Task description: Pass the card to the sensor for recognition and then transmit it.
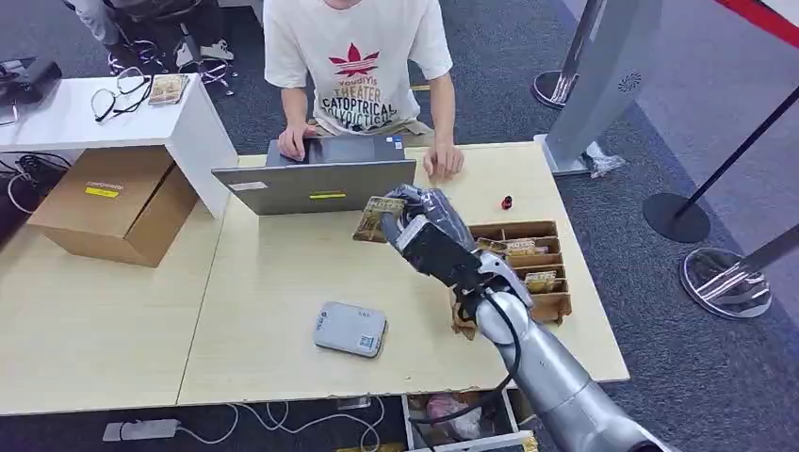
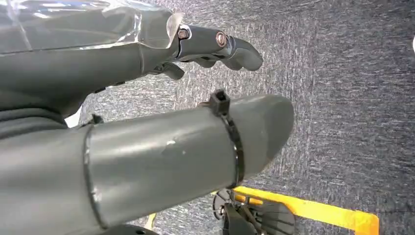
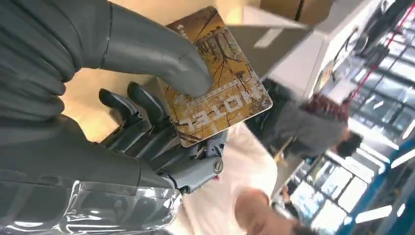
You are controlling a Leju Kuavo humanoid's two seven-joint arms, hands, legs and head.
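Golden-brown with "HOTEL" printed on it, the card point(image 3: 215, 88) is pinched between the thumb and fingers of the right hand point(image 1: 419, 221), raised above the wooden table point(image 1: 273, 292) just in front of the grey laptop point(image 1: 311, 184) where a person point(image 1: 356, 66) in a white T-shirt sits. The grey sensor point(image 1: 350, 329) lies flat on the table nearer the robot, well apart from the card, and a wooden card tray point(image 1: 528, 259) sits beside the right arm. The left hand point(image 2: 147, 112) hangs over dark carpet, holding nothing, its fingers loosely extended.
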